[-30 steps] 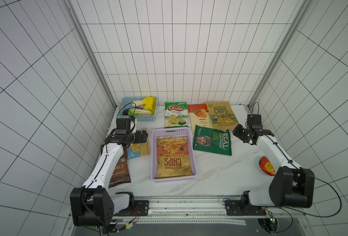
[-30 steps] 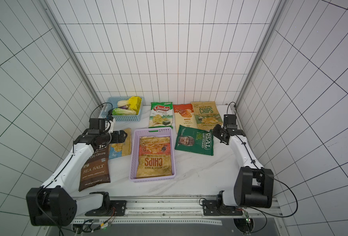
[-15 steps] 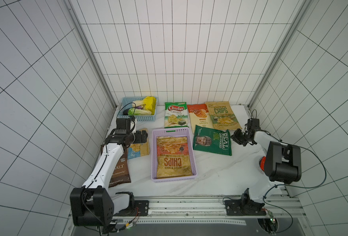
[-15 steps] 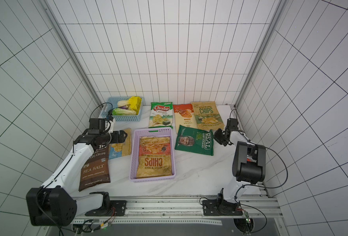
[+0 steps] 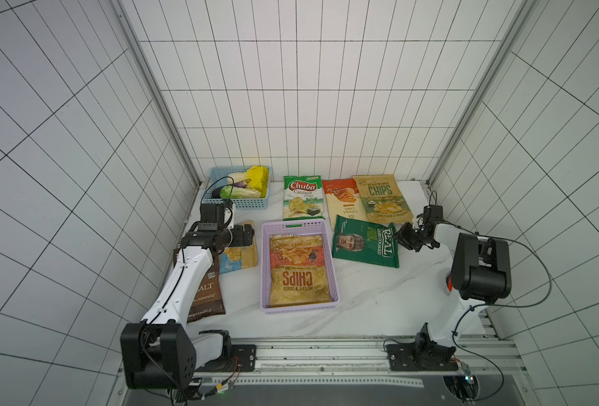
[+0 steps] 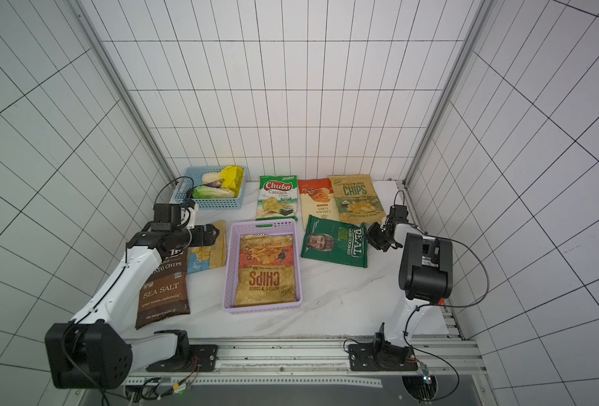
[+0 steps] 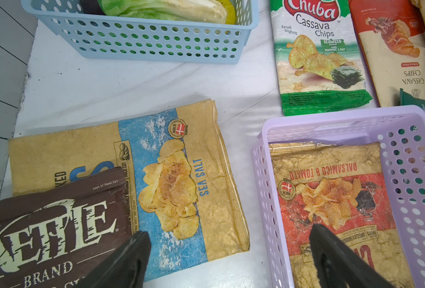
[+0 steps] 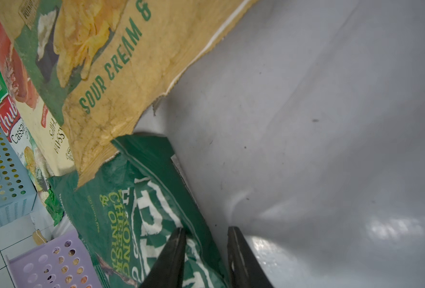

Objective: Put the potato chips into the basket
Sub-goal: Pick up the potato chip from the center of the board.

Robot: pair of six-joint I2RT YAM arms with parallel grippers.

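Note:
The lilac basket [image 5: 264, 267] holds one tan and red CHIPS bag [image 5: 298, 269]. My right gripper [image 8: 207, 229] is low at the right edge of the dark green REAL bag [image 5: 365, 244]. Its jaws are a little apart and straddle that edge, one finger on the bag and one on the table. My left gripper [image 7: 229, 230] hangs wide open and empty over the gap between the basket and the tan sea salt bag [image 7: 181, 174]. The brown Kettle bag [image 6: 162, 291] overlaps that bag. Behind lie the Chuba bag [image 5: 302, 198], orange cassava bag [image 5: 343, 204] and sour cream CHIPS bag [image 5: 382, 198].
A blue lattice basket [image 5: 234, 204] with vegetables stands at the back left, near the wall. The sour cream CHIPS bag overlaps the REAL bag's far corner. A red-orange thing [image 5: 448, 283] peeks out behind my right arm's elbow. Tiled walls close in the table on three sides.
My right arm folded its elbow up and moved its gripper left and down to the REAL bag's right edge. The left arm has not moved.

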